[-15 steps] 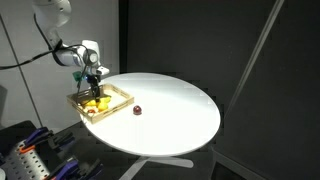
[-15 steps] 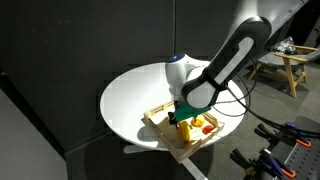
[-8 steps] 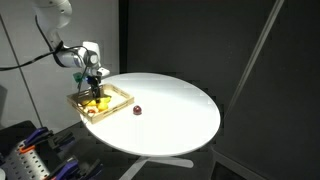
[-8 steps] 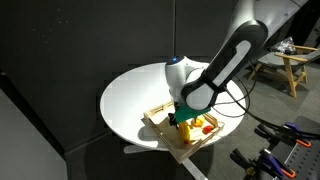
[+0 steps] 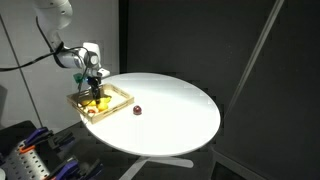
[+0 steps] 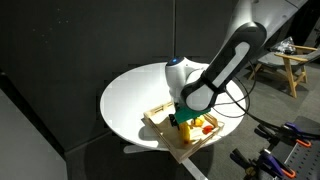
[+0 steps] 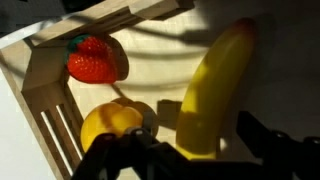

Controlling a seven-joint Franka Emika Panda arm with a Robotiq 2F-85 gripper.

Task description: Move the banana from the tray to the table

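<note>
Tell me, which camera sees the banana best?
The wrist view: the banana fills it, big and yellow, lying in the tray. In both exterior views it is just a tiny yellow bit in the tray, below the gripper.

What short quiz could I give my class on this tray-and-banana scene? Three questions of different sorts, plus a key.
1. True or false: the banana lies on the table, outside the tray.
2. Which item lies near the tray's corner in the wrist view? A) a red strawberry-like piece B) a blue cup C) a metal spoon
3. Fill in: the small dark red object sits on the ____, apart from the tray.
Key: 1 false, the banana is in the tray, with the gripper over it; 2 A; 3 table.
</note>
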